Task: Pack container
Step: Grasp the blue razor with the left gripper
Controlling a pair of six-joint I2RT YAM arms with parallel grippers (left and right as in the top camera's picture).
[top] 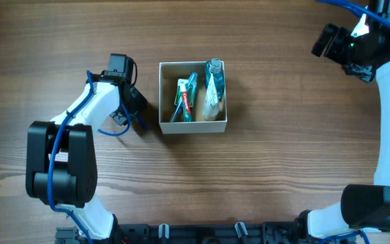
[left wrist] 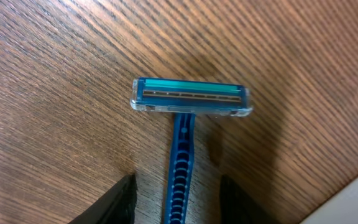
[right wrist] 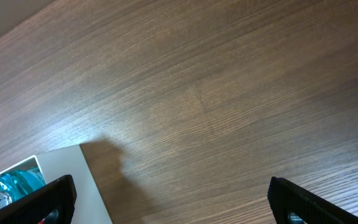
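Observation:
The container (top: 193, 127), a square white-walled box with a tan inside, stands mid-table. It holds a green toothpaste tube with a toothbrush (top: 185, 98) and a clear blue bottle (top: 213, 87). A blue razor (left wrist: 190, 102) lies flat on the wood just left of the box, head away from the wrist. My left gripper (left wrist: 179, 200) is open, low over the table, with one finger on each side of the razor's handle and a gap to each. In the overhead view the left gripper (top: 136, 108) hides most of the razor. My right gripper (right wrist: 173, 205) is open and empty, raised at the far right (top: 328, 41).
The box's white corner shows at the lower right of the left wrist view (left wrist: 356, 202). Its wall (right wrist: 61, 183) and the bottle (right wrist: 17, 183) show at the lower left of the right wrist view. Bare wood table (top: 283, 169) lies around the box.

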